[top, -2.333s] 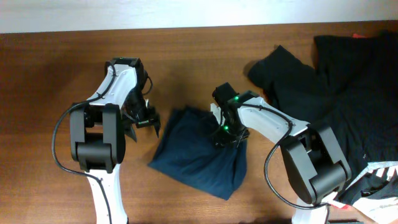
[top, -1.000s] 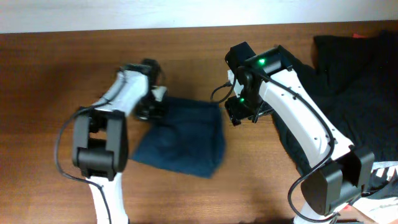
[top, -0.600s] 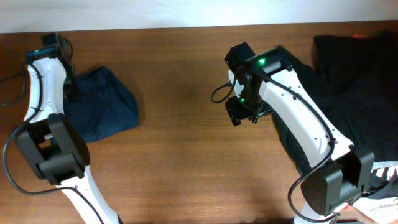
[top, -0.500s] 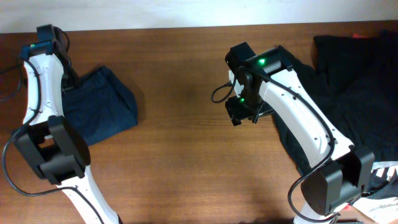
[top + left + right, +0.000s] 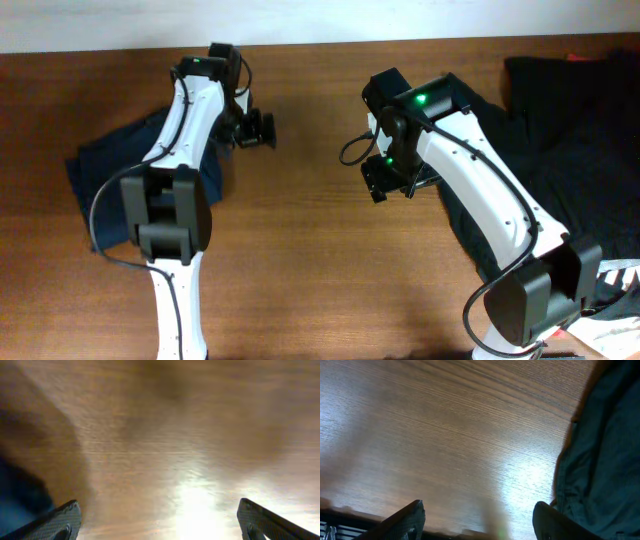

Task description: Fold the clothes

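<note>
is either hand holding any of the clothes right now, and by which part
Nothing is held. The left hand and the right hand are both open over bare table, with the navy garment and the black clothes lying free.

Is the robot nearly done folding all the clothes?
Not nearly. Done: the navy piece lies in a compact bundle at the left side of the table. In hand: nothing; the left pincer and right pincer are both open over bare wood. Left: the black clothes, heaped unfolded on the right.
</note>
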You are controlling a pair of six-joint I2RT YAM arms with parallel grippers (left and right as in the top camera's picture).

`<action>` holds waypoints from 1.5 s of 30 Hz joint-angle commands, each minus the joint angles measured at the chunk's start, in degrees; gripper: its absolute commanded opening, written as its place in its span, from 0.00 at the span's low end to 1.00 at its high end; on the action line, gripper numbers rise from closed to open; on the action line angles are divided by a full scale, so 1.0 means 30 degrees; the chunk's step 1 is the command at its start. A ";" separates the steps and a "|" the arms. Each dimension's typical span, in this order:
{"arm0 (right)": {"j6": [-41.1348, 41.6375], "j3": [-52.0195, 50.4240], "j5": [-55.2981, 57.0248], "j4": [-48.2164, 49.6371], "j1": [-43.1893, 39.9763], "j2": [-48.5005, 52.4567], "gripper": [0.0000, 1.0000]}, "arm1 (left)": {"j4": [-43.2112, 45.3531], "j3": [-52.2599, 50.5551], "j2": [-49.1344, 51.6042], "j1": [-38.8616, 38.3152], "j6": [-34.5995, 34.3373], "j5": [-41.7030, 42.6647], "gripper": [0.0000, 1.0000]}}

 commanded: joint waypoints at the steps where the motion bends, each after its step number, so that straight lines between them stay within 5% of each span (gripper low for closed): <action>1: 0.0080 0.0233 0.0386 -0.0066 0.0029 -0.0255 0.73 | -0.0860 -0.0255 0.1297 0.0627 0.0160 -0.0503 0.99; 10: 0.0080 0.0233 0.0386 -0.0058 0.0029 -0.0255 0.73 | -0.4539 -0.0255 0.1377 0.4707 0.0160 -0.5705 0.99; 16: 0.0095 0.0233 0.0386 0.0015 0.0029 -0.0255 0.73 | -0.5880 -0.0255 0.1370 0.5450 -0.0437 -0.6295 0.99; 21: 0.1719 0.0233 -0.2645 0.1668 -0.2310 -0.0255 0.75 | -0.5472 -0.0211 -0.0321 0.2914 -0.0233 -0.6309 0.99; 24: 0.1625 0.0226 -0.3162 0.1865 -0.4991 -0.0255 0.99 | -0.5209 -0.0211 -0.1246 0.0794 0.0102 -0.6237 0.99; 32: -0.0976 -0.1311 -0.3351 -0.1559 -0.9340 -0.0801 1.00 | -0.7286 -0.0291 -0.1902 -0.2310 0.0933 -0.2317 0.98; 40: -0.0954 -1.1191 -0.4218 0.4109 -0.9304 -0.9522 0.99 | -0.6513 -0.4306 -0.9041 -0.2805 0.1020 -0.2448 0.97; 45: -0.0976 -1.4571 -0.3636 0.6426 -0.9304 -1.8761 0.99 | 0.1370 -1.3763 -2.0232 -0.2805 0.1035 -0.3162 0.97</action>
